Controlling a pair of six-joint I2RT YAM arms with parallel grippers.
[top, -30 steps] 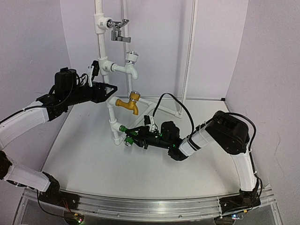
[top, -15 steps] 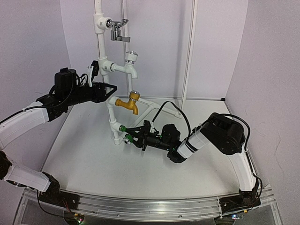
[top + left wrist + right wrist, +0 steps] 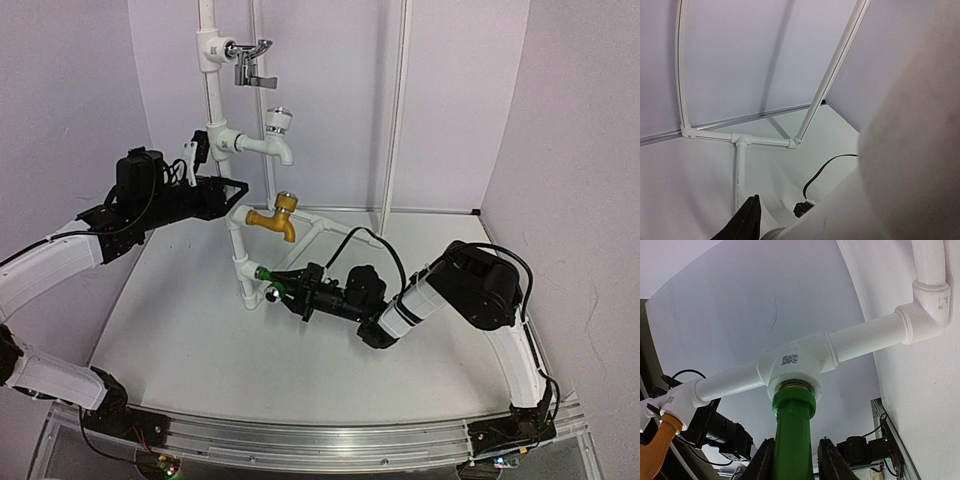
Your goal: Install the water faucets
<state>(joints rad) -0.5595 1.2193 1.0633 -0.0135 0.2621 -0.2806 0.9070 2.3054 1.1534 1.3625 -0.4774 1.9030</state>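
- The top view shows most of the pipe stand (image 3: 213,95) on the desk (image 3: 200,370), left of the middle and toward the far edge. Each wrist view shows only a small bit of it.
- Only the right wrist view shows the green tap (image 3: 794,420) up close. Its end sits in a white pipe joint (image 3: 792,365). The right jaws are clamped on the green tap, one on each side.
- In the top view the green tap (image 3: 265,276) is the lowest tap on the stand.
- The left wrist view shows mostly a big white blur (image 3: 910,165) and one black finger (image 3: 747,222). In the top view the left jaws are at the pipe, higher up. It is not possible to tell if they squeeze it.
- There are four taps: one green, one yellow tap (image 3: 275,218), one white tap (image 3: 272,138) and one shiny silver tap (image 3: 248,60).
- There are two arms: the left arm (image 3: 50,265) and the right arm (image 3: 480,290).
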